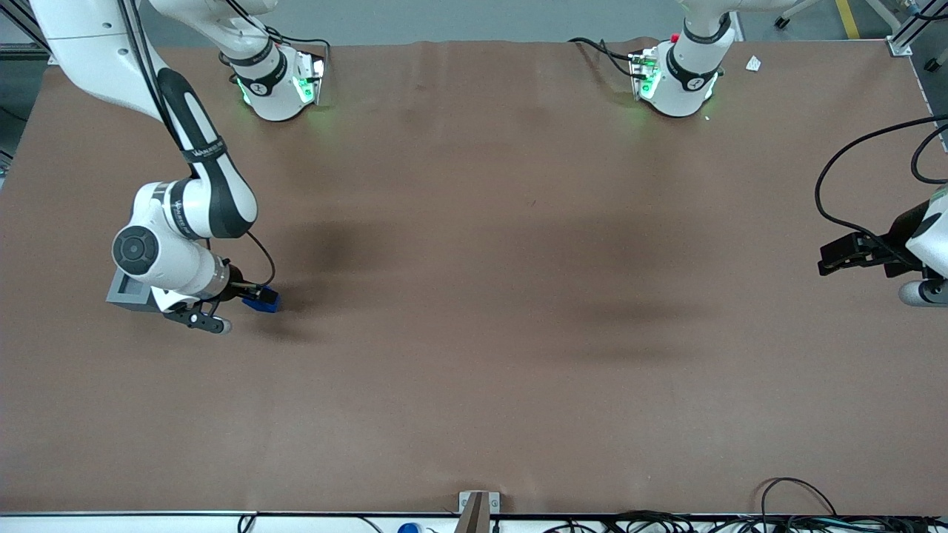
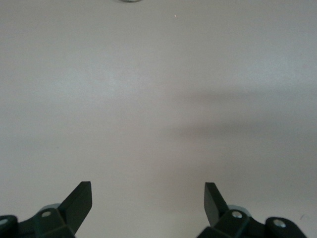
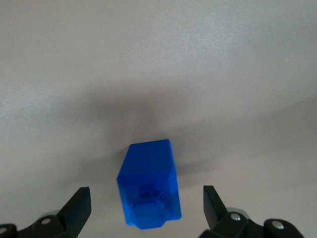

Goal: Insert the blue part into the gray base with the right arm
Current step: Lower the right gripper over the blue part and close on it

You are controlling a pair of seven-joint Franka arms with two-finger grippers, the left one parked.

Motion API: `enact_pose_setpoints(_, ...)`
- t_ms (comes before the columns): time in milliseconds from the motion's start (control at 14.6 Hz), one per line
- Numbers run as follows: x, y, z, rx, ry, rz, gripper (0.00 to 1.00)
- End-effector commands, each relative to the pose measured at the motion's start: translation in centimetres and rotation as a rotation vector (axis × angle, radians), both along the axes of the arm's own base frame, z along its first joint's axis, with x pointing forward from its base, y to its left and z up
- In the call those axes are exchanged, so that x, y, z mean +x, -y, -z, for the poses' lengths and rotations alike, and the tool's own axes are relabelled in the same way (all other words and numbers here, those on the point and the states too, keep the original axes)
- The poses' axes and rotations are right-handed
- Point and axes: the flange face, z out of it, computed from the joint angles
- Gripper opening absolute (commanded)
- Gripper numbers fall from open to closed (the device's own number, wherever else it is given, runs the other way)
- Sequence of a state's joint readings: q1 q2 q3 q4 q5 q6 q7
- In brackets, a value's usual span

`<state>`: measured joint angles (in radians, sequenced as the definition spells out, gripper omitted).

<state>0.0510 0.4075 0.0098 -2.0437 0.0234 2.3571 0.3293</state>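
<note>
gripper (image 3: pixel 143 210): fingers standing spread, hovering low over the desk (image 1: pixel 474 296) near its working-arm end, not touching anything
blue part (image 3: pixel 148 191): lying on the desk between the spread fingers, clear of both
gray base (image 1: pixel 129 291): sitting on the desk beside the blue part, closer to the desk's working-arm edge, partly covered by the right arm (image 1: pixel 178 244)
</note>
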Motion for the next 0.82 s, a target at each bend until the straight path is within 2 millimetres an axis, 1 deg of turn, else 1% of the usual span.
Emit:
enact_pose_setpoints(0, -0.2, 0.3, 0.2, -0.022, 0.008, -0.02, 1.0)
enact_pose_setpoints(205, -0.8, -0.3, 0.9, -0.034, 0.012, -0.066, 1.0)
enact_pose_setpoints(479, -1.2, -0.2, 1.2, -0.025, 0.001, -0.163, 1.0)
enact_pose_setpoints(685, -1.2, -0.3, 1.2, -0.024, 0.002, -0.168, 1.0)
enact_pose_setpoints(753, -1.1, -0.1, 1.1, -0.023, 0.002, -0.158, 0.95)
